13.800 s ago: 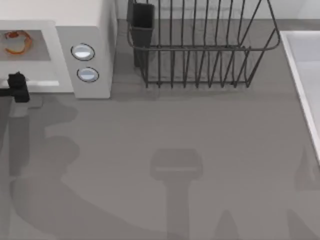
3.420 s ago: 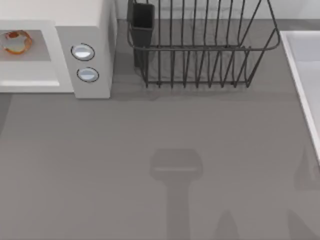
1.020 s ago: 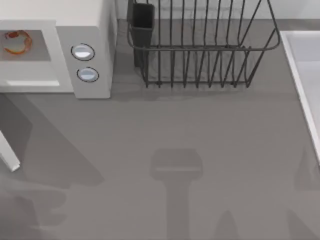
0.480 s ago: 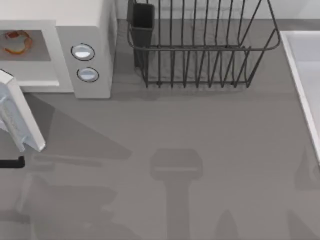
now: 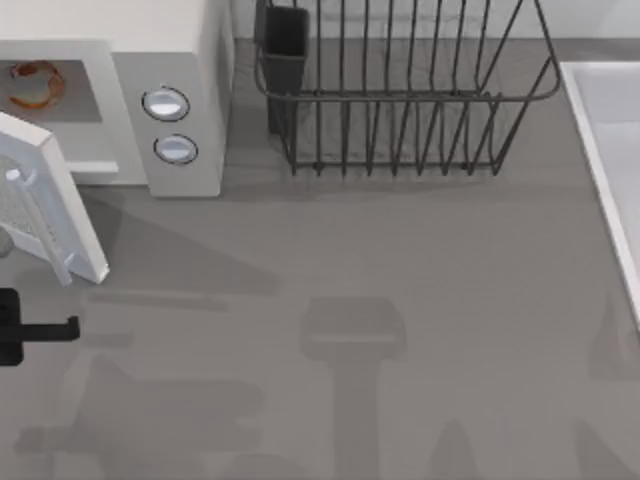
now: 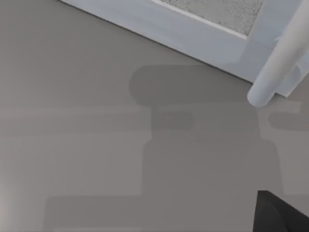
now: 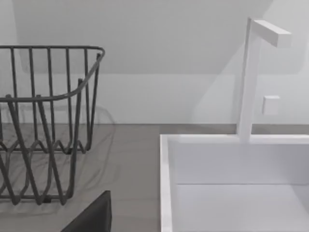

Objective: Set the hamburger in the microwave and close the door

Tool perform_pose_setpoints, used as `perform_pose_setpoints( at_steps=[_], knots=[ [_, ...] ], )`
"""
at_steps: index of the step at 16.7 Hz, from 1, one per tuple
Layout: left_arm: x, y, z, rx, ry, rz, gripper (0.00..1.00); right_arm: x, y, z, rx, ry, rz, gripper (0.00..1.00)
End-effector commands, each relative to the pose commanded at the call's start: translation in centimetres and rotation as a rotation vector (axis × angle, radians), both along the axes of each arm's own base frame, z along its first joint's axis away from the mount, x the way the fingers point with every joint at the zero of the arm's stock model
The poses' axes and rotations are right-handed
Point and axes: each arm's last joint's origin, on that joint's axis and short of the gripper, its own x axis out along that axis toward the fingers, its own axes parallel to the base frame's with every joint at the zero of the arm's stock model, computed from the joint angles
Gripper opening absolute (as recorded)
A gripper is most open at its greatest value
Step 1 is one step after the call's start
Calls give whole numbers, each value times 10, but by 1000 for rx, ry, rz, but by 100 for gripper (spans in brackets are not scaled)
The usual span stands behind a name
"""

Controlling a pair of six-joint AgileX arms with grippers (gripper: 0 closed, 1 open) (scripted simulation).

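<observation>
Grey desk (image 5: 400,260), plain and smooth, with a dark wire rack (image 5: 400,100) at the far edge and a white sink (image 5: 610,140) along the right edge. Over at the far left corner, the microwave (image 5: 170,60) stands open, the hamburger (image 5: 35,85) sitting inside its grey cavity, cream with orange patches. The door (image 5: 50,205) is partway round, its speckled window and white bar handle (image 6: 282,58) in the left wrist view. Left tool (image 5: 40,330) sits just beside the door's free edge, nearer the front; cannot tell whether its fingers are apart.
</observation>
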Motion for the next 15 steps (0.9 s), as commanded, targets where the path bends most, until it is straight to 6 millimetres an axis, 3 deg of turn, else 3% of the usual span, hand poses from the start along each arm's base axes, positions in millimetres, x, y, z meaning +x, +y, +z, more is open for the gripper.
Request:
perform_pose_setpoints(
  at_steps=[5, 15],
  knots=[
    [13, 0, 2, -2, 3, 0, 0, 0, 0, 0, 0, 0, 0, 100],
    [93, -1, -7, -2, 2, 1, 0, 0, 0, 0, 0, 0, 0, 100]
  ],
)
